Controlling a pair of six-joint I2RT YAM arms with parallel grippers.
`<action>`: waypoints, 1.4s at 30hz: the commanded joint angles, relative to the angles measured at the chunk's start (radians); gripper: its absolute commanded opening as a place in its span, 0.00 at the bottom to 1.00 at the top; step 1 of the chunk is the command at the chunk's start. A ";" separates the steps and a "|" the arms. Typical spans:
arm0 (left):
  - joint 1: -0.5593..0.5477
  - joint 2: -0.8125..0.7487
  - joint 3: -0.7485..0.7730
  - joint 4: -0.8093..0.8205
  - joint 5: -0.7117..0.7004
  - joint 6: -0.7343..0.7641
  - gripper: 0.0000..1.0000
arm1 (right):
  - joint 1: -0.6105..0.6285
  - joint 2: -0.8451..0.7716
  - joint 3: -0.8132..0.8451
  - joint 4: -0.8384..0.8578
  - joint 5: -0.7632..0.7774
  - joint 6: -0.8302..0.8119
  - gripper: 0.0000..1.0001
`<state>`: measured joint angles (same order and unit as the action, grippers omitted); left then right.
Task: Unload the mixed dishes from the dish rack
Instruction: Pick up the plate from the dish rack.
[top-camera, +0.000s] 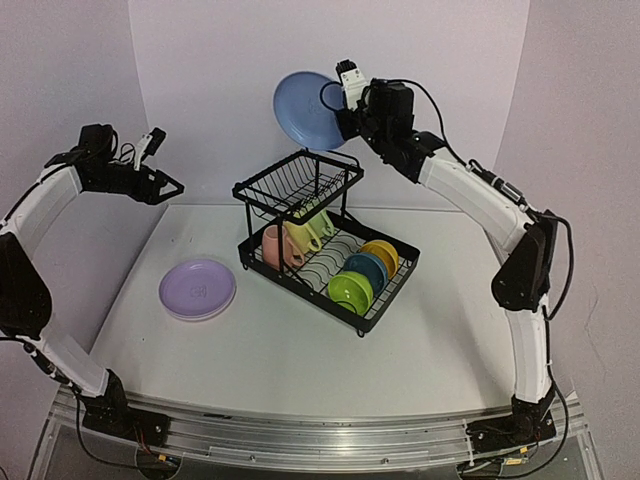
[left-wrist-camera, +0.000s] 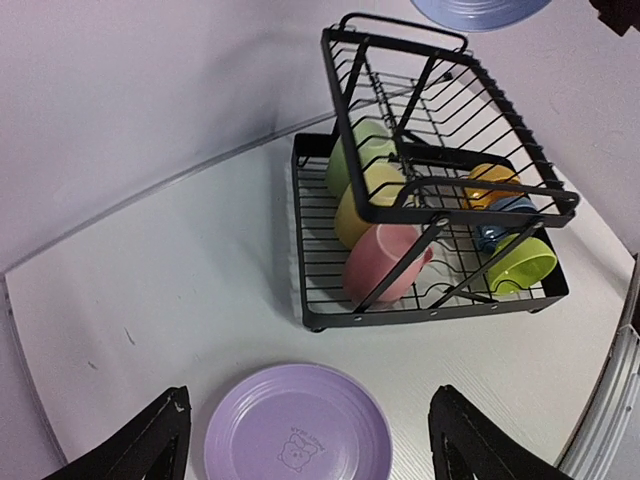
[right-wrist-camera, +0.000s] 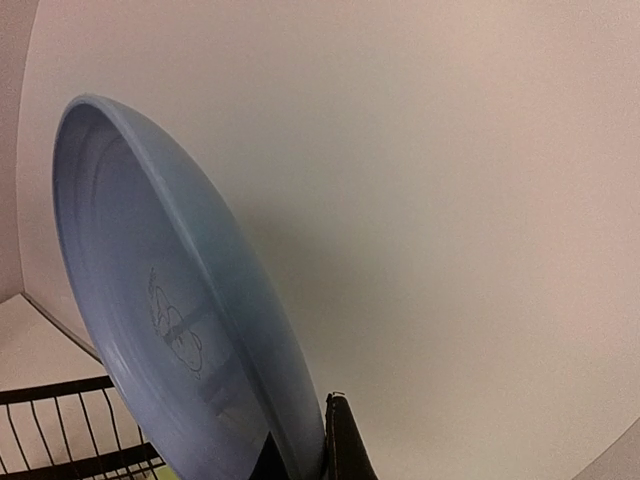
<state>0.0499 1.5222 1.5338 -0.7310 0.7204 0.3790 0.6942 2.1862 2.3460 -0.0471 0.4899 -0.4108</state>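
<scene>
Top view: the right fingers (top-camera: 347, 122) hold the blue plate (top-camera: 308, 110) high above the dish rack (top-camera: 325, 245), which looks like mid-carry. Next, it likely needs setting down on the table (top-camera: 280, 350) near the lilac plate (top-camera: 197, 289).

Left wrist view: the left fingers (left-wrist-camera: 150, 445) gape wide over the lilac plate, holding nothing. Mugs (left-wrist-camera: 385, 262) and bowls (left-wrist-camera: 520, 262) sit in the rack's lower tray.

Right wrist view: the fingers are pinched shut on the blue plate's rim.

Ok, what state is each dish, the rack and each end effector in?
Blue plate: gripped, held aloft.
Right end effector: shut on blue plate.
Left end effector: open, empty.
Lilac plate: flat on table.
Mugs: in lower tray.
Bowls: on edge, lower tray.
Upper basket: empty.
</scene>
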 joint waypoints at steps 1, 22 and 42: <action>-0.019 -0.142 0.050 0.144 0.052 0.009 0.82 | 0.074 -0.166 -0.001 0.034 0.001 0.133 0.00; -0.183 -0.255 0.136 -0.015 0.032 0.132 0.83 | 0.305 -0.146 0.038 -0.534 -0.255 0.730 0.00; -0.213 -0.234 0.072 -0.150 -0.030 0.116 0.00 | 0.323 -0.060 0.082 -0.532 -0.377 0.769 0.00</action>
<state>-0.1593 1.2997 1.6299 -0.8281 0.6344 0.4814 1.0148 2.1266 2.3825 -0.6154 0.1469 0.3537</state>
